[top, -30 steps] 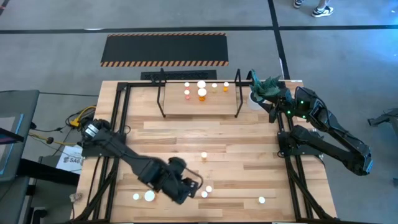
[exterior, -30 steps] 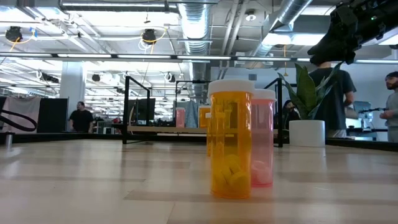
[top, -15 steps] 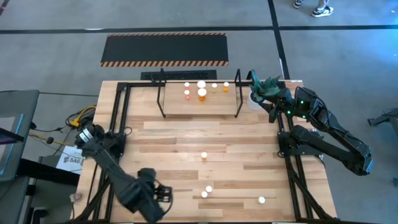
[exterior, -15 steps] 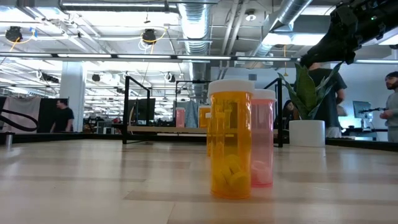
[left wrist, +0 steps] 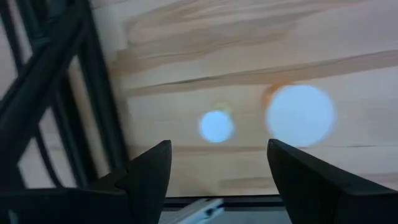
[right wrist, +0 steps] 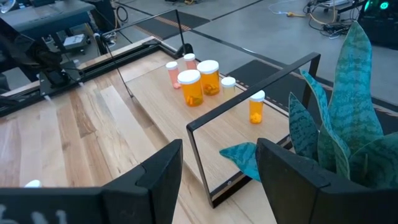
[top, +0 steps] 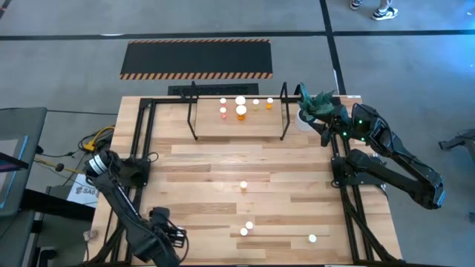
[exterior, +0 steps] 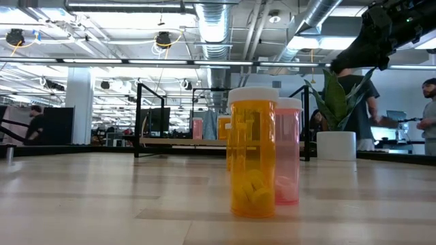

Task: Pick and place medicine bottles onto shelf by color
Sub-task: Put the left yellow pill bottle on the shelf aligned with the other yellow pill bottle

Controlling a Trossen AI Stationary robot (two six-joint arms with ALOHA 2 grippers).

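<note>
My left gripper (top: 159, 241) hangs open at the table's near left, pointing down over two medicine bottles. The left wrist view shows them as a small white cap (left wrist: 216, 126) and a large one (left wrist: 300, 115), standing upright on the table and hidden by the arm in the high view. More bottles stand mid-table (top: 243, 185), near the front (top: 247, 228) and at the front right (top: 312, 239). The low view has an orange one (exterior: 253, 153) in front of a pink one (exterior: 287, 153). Several bottles (top: 241, 111) stand on the shelf (top: 237, 126). My right gripper (right wrist: 221, 180) waits open by the plant.
A white pot with a green plant (top: 310, 110) stands at the shelf's right end, close to my right gripper. Black frame rods (top: 141, 148) run along the table's left and right sides. A hazard-striped black mat (top: 197, 59) lies on the floor beyond the table. People move in the room behind.
My left gripper has swung from the table's front middle toward the near left corner, sinking a little and tipping until it points straight down. It now stands over the two bottles there, covering them in the high view.
</note>
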